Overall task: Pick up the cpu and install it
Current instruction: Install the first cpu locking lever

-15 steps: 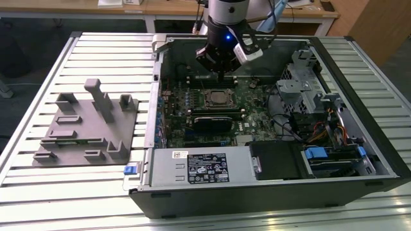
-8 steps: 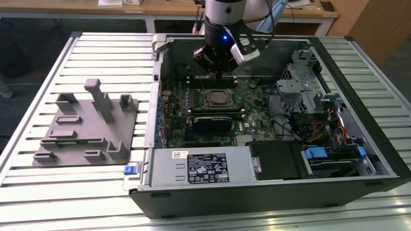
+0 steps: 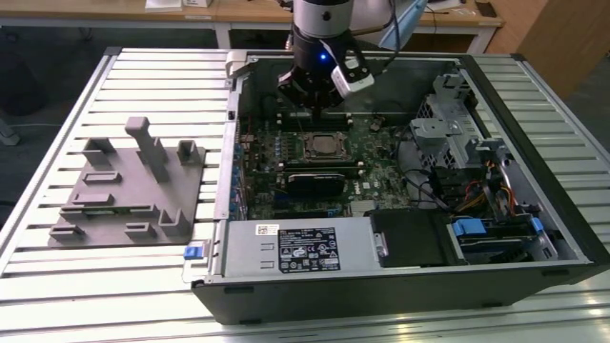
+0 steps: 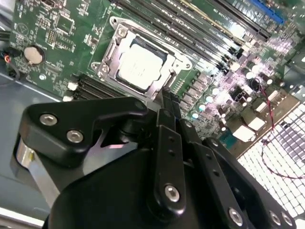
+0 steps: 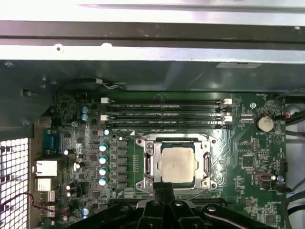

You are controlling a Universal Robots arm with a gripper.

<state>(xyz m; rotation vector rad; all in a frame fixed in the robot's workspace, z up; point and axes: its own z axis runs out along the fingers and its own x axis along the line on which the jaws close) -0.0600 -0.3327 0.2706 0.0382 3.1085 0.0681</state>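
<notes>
- Slatted metal bench carries an open computer case lying on its side; a grey tray sits beside the case, on the exterior view's left.
- Landmark: the socket on the green board.
- The cpu lies inside the socket frame, pale metal top facing up; it also shows in the second wrist view.
- Gripper hangs above the board, just behind the socket toward the memory slots. Its fingers look pressed together with nothing between them, tips close to the socket's edge.
- Risk: a descent from here could drive the tips into the socket frame or the slots.
- Risk: if the chip is not fully flat in the socket, which I cannot judge, any nudge could bend contacts underneath.
</notes>
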